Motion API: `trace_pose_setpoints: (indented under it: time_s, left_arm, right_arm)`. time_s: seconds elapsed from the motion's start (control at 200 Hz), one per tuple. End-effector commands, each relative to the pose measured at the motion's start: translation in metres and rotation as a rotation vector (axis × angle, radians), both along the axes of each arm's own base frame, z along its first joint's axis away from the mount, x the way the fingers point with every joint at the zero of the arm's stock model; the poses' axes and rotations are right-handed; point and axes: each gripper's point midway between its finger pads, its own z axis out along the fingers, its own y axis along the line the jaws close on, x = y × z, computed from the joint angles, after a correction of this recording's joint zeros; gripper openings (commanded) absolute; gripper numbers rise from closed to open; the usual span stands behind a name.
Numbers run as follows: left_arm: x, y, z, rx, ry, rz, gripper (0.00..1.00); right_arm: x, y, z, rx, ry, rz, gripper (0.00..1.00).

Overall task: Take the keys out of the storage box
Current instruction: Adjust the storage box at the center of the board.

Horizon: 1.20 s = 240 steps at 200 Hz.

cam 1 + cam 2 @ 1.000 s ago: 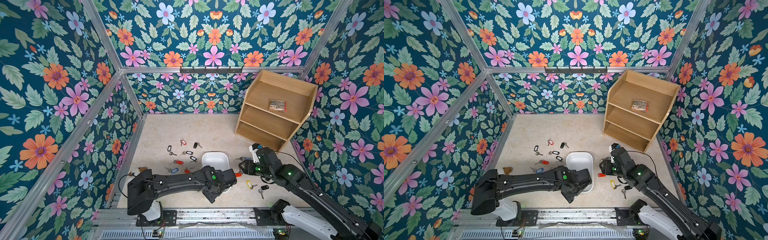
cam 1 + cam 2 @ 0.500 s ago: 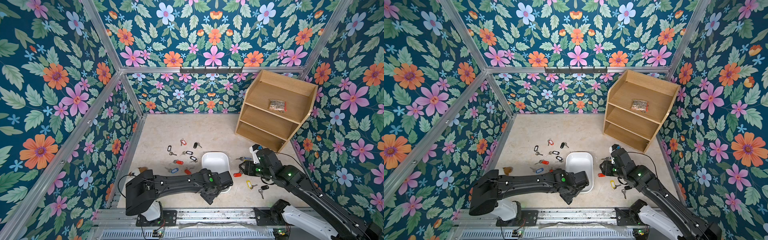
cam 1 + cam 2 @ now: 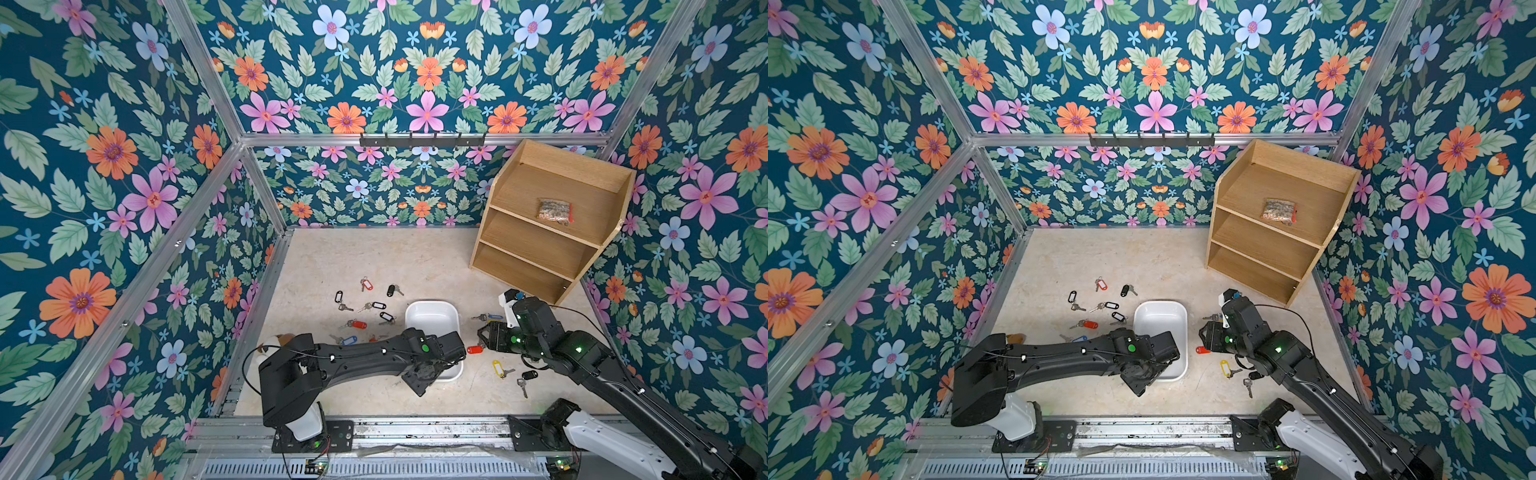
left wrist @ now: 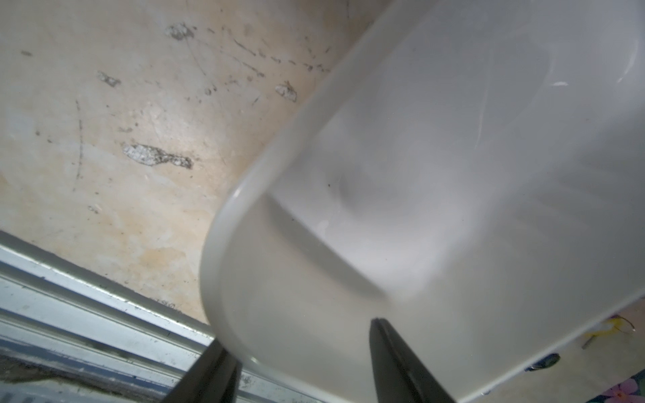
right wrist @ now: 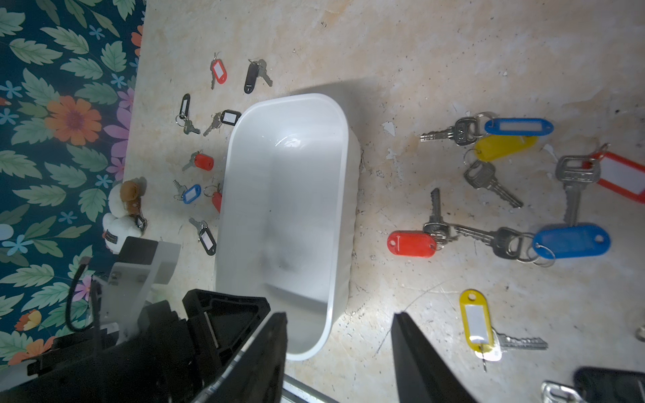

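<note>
Beige desk (image 3: 374, 257) carries the keys (image 5: 492, 183), scattered both sides of the storage box (image 5: 343, 209) — it looks empty. Likely light, flat, slippery — pinch the plastic tag (image 5: 412, 244). Left hand (image 4: 300, 335) straddles the box rim, parted; right hand (image 5: 338, 315) gapes empty.

Far floor (image 3: 374, 257) open; keys (image 3: 358, 324) flank storage box (image 3: 432, 320) both sides, L arm (image 3: 374, 353) over its near end, shelf (image 3: 540, 241) back-right.
</note>
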Motion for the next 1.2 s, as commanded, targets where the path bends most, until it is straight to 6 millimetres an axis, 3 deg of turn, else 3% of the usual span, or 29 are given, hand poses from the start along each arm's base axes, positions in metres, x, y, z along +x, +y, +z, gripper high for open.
trace_pose_setpoints:
  time_s: [0.0, 0.085, 0.305, 0.52, 0.79, 0.97, 1.195]
  left_arm:
    - [0.003, 0.010, 0.002, 0.055, -0.025, -0.040, 0.51]
    - [0.006, 0.016, 0.005, 0.077, -0.040, -0.048, 0.35]
    - [0.015, 0.038, 0.013, 0.144, -0.074, -0.068, 0.19]
    - [0.030, 0.074, 0.018, 0.260, -0.084, -0.110, 0.12]
    - [0.072, 0.128, 0.022, 0.427, -0.110, -0.204, 0.11]
    - [0.099, 0.126, 0.026, 0.465, -0.201, -0.326, 0.11]
    - [0.114, 0.108, 0.029, 0.471, -0.251, -0.559, 0.06]
  right_arm:
    - [0.000, 0.001, 0.000, 0.006, 0.002, 0.003, 0.53]
    - [0.000, 0.001, 0.001, 0.006, 0.001, 0.003, 0.52]
    - [0.000, 0.002, 0.002, 0.010, 0.000, 0.004, 0.52]
    - [-0.002, 0.001, 0.002, 0.011, 0.006, 0.002, 0.51]
    - [-0.003, 0.001, 0.002, 0.016, 0.017, -0.003, 0.51]
    - [-0.005, -0.001, -0.001, 0.005, 0.031, -0.007, 0.50]
    - [-0.008, -0.005, -0.002, -0.009, 0.047, -0.016, 0.50]
